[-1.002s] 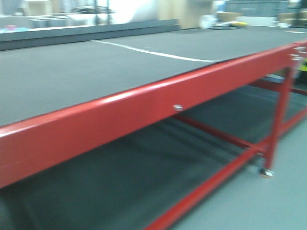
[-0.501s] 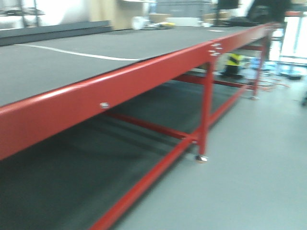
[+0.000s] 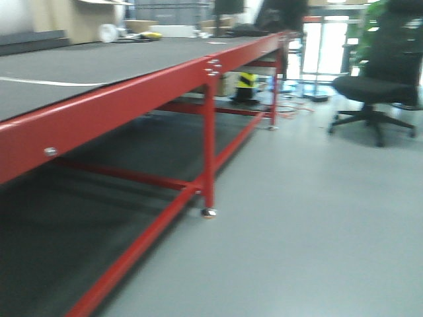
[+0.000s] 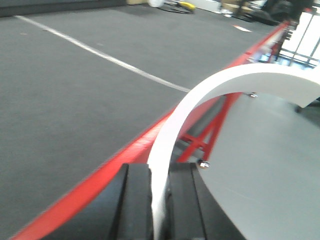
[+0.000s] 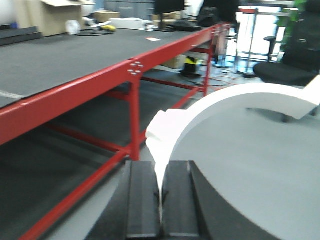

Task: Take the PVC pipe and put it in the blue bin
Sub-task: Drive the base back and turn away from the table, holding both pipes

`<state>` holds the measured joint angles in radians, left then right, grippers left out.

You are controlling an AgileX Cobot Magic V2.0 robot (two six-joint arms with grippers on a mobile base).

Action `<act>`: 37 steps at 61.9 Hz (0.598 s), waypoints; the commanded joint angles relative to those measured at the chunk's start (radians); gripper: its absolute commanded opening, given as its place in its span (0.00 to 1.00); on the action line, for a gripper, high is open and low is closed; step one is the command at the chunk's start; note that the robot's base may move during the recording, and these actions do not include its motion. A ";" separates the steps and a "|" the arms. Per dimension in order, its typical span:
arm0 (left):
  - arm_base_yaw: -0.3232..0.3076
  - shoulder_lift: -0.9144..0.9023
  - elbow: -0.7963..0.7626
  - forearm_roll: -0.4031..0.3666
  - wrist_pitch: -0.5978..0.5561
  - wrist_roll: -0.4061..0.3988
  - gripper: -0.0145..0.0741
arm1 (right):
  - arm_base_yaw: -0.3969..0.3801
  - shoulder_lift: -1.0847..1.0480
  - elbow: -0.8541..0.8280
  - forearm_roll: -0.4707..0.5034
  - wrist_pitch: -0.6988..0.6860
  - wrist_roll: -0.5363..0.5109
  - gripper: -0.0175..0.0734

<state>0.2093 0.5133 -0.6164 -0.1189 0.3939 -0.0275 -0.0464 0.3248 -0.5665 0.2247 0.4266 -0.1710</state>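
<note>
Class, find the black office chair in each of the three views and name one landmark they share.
Front view: office chair at upper right, on the floor.
Left wrist view: not clearly visible.
Right wrist view: top right corner.
Shared landmark: the red table rail.

Long red-framed table (image 3: 132, 92), dark grey top with white line (image 3: 53, 82), runs near-left to far. Metal levelling foot under middle leg. Black chair (image 3: 373, 86) far right on grey floor (image 3: 317, 224). Yellow-black object (image 3: 246, 80) beneath far end.

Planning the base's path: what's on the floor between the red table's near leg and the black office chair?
Only bare grey floor from leg to chair, shown in the front-facing view.
</note>
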 commanded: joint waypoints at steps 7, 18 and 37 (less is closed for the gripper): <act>0.002 -0.007 -0.002 -0.010 -0.019 -0.005 0.04 | -0.004 -0.002 0.001 -0.009 -0.022 -0.001 0.01; 0.002 -0.007 -0.002 -0.010 -0.019 -0.005 0.04 | -0.004 -0.002 0.001 -0.009 -0.022 -0.001 0.01; 0.002 -0.007 -0.002 -0.010 -0.019 -0.005 0.04 | -0.004 -0.002 0.001 -0.009 -0.022 -0.001 0.01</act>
<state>0.2093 0.5133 -0.6164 -0.1189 0.3959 -0.0275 -0.0464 0.3248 -0.5665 0.2247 0.4266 -0.1710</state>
